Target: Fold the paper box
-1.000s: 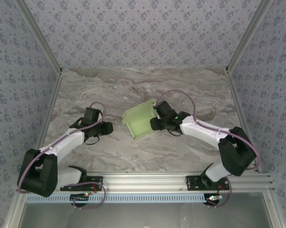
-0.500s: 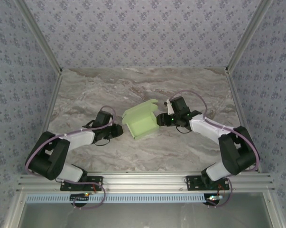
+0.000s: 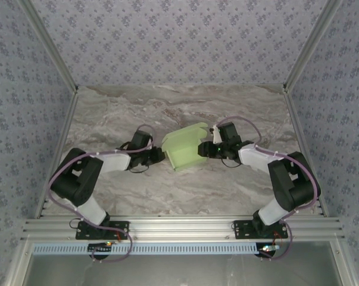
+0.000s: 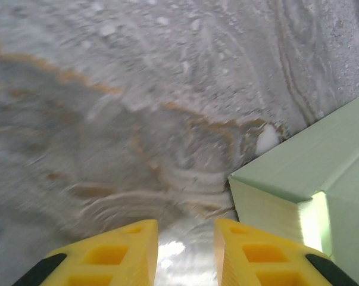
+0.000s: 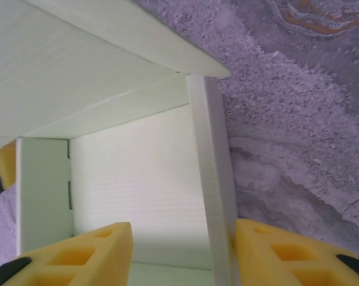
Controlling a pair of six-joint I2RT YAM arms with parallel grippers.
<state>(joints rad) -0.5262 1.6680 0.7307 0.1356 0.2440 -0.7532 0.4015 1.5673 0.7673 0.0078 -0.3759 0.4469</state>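
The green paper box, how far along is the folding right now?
Done: the pale green card box stands as a walled shell on the marble table. In hand: the right gripper straddles one wall, jaws apart; the left gripper sits part shut beside a corner. Left: closing its open top.

A marble-patterned tabletop (image 3: 167, 190), grey-white with wavy tan and brown veins, formed the floor of the enclosure. Walls (image 3: 179, 42) papered in blue-grey with small floral sprigs stood behind it and at both sides. Slanted aluminium posts (image 3: 48, 44) marked the back corners. Along the near edge ran a grooved aluminium rail (image 3: 185, 225), and just below it lay a white slotted strip (image 3: 185, 248).
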